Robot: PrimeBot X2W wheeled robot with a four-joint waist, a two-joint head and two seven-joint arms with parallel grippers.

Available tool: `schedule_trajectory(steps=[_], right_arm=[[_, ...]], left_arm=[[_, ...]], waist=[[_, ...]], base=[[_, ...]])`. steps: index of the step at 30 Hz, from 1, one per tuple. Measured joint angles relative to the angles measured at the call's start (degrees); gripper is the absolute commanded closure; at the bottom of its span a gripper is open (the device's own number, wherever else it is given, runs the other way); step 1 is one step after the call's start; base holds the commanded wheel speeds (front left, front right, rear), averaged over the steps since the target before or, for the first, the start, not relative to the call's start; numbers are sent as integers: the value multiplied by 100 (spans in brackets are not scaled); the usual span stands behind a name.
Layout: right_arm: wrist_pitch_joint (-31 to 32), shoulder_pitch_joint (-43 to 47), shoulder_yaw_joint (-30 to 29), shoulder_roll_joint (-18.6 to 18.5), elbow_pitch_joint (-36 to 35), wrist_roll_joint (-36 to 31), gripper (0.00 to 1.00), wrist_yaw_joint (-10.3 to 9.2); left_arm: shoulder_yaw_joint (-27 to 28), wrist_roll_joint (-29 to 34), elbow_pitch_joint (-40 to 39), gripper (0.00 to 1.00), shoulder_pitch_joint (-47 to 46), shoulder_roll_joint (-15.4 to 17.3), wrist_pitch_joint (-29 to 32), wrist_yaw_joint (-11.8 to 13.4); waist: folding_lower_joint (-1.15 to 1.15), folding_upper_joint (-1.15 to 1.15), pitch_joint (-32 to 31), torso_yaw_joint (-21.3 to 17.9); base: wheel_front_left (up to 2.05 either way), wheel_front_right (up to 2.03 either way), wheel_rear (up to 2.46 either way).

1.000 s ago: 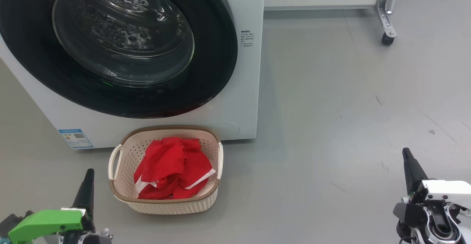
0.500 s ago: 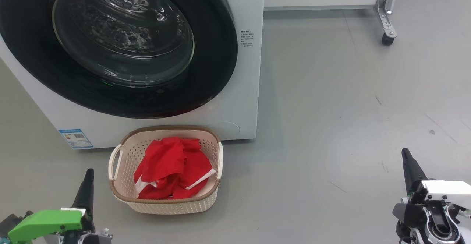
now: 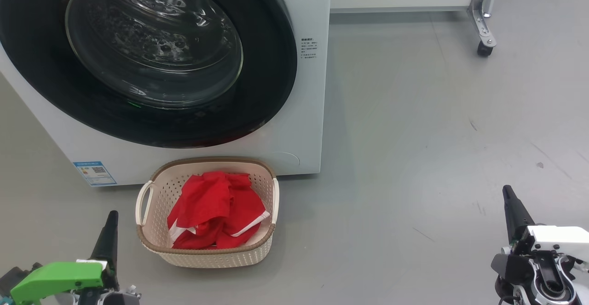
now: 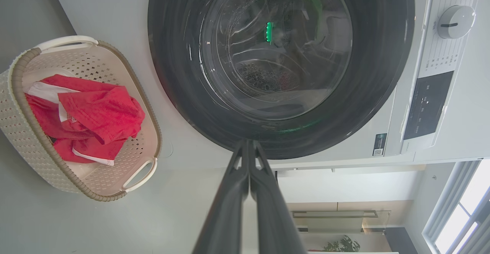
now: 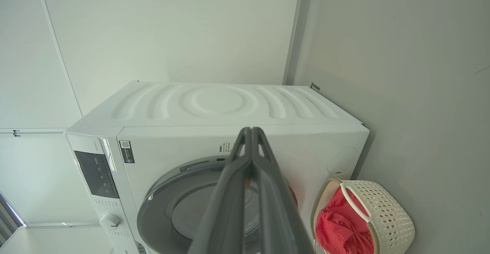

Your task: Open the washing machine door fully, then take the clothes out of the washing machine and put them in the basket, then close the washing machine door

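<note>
- washing machine [image 3: 303, 112]: stands white on the grey floor [image 3: 414, 135], takes up the upper left of the head view.
- washing machine door [image 3: 271, 66]: sits shut, flat against the machine's front. Shows a wide black rim around a bulging clear window, with the dimpled drum dimly visible through the glass.
- basket [image 3: 216, 258]: rests upright on the floor just in front of the machine, below the door's lower edge.
- clothes [image 3: 211, 208]: lie bunched inside the basket, red with white trim.
- left end effector [image 3: 111, 217]: clenched on nothing, fingers pressed together and pointing up the head view. Hangs at the lower left, just beside the basket's left side, apart from it.
- right end effector [image 3: 507, 191]: clenched and empty too, fingers together, tilted slightly leftward. Hangs at the lower right over bare floor, well apart from basket and clothes.
</note>
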Motion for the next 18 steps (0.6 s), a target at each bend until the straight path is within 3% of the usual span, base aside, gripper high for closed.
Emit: schedule_trajectory(steps=[18], right_arm=[[0, -2, -5, 2, 14, 0, 100, 0]], left_arm=[[11, 1, -1, 100, -4, 0, 0, 0]], waist=[[0, 0, 0, 0]], base=[[0, 0, 0]])
